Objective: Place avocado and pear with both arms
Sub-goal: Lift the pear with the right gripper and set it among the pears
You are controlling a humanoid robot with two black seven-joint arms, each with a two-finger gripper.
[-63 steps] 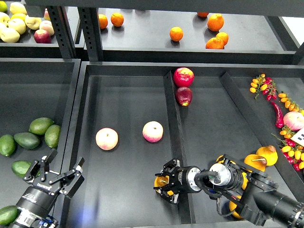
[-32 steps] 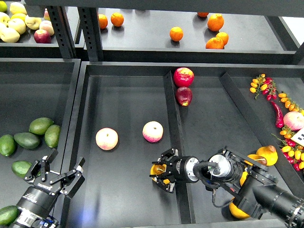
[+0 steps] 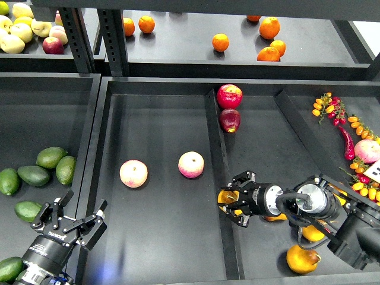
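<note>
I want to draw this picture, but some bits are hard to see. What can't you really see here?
- Head view: the pear is mostly covered by the right gripper, so its stem is hidden.
- Head view: one avocado at the bottom left is cut off by the edge and partly hidden behind the left arm.

The black two-finger left gripper (image 3: pixel 76 222) is seen at seven o'clock in the head view, its fingers spread wide apart and nothing held between them, with its arm rising from the lower left corner. The black two-finger right gripper (image 3: pixel 233 205) is reached in from four o'clock, pointed toward nine o'clock, its fingers closed around an orange-yellow rounded pear (image 3: pixel 228 199).
</note>
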